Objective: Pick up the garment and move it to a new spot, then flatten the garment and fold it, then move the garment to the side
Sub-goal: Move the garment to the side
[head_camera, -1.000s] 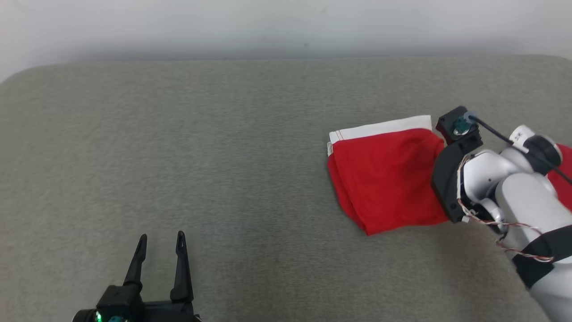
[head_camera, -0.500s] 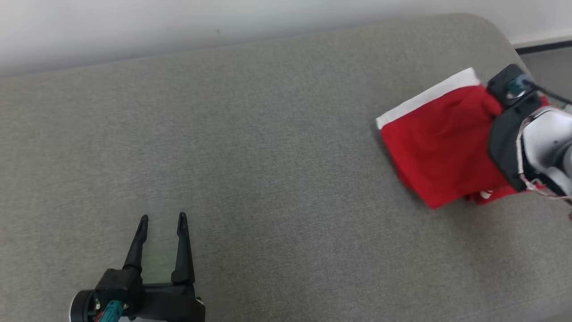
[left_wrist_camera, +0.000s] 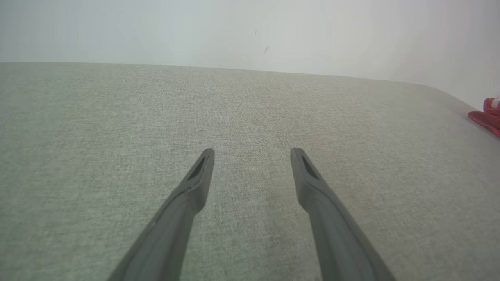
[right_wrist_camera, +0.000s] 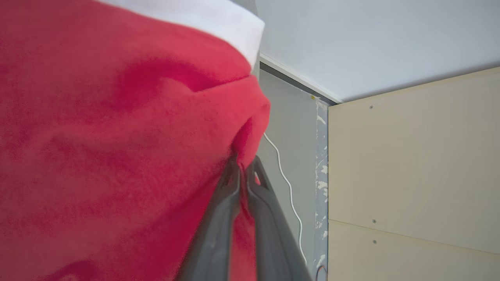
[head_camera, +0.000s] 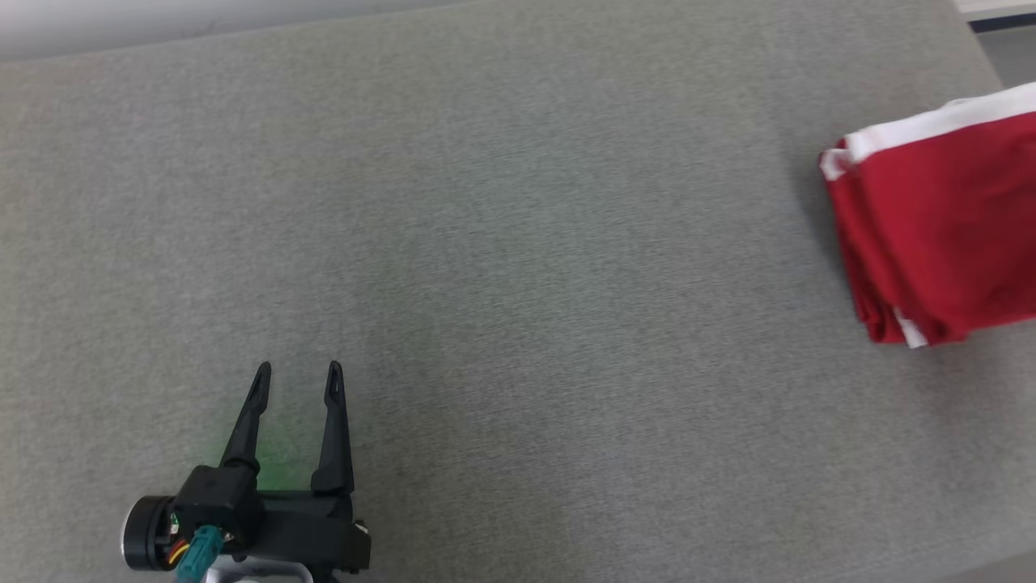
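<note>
**Cushion** (head_camera: 518, 243): grey woven fabric, flat, with a rounded far edge. It is taking up most of the head view and serving as the reference for every entry below.

**Wall** (right_wrist_camera: 371, 39): pale and plain. It is rising behind the cushion's far edge.

**Panel** (right_wrist_camera: 414, 164): cream board with small screws. It is standing beyond the cushion's right end and meeting the wall at a corner.

**Garment** (head_camera: 947, 219): red cloth with a white band along its far edge. It is sitting folded in several layers at the cushion's right end, and the layers are showing along its left edge. A thin white strip is peeking out at its near left corner. A shadow is falling on the cushion beside it. Whether it is resting on the cushion or hanging just above it cannot be told. No writing on it is legible.

**Left gripper** (head_camera: 299, 368): two long dark fingers. It is hovering over the cushion's near left part, well apart from the garment. Its jaws are standing wide apart and holding nothing, and a faint green glow is lying on the fabric between them.

**Right gripper** (right_wrist_camera: 244, 162): it is working past the cushion's right end. Its fingers are pressing nearly together and pinching a bunched fold of the garment's red cloth.

**Cord** (right_wrist_camera: 289, 183): thin and white. It is trailing down beside the panel.
</note>
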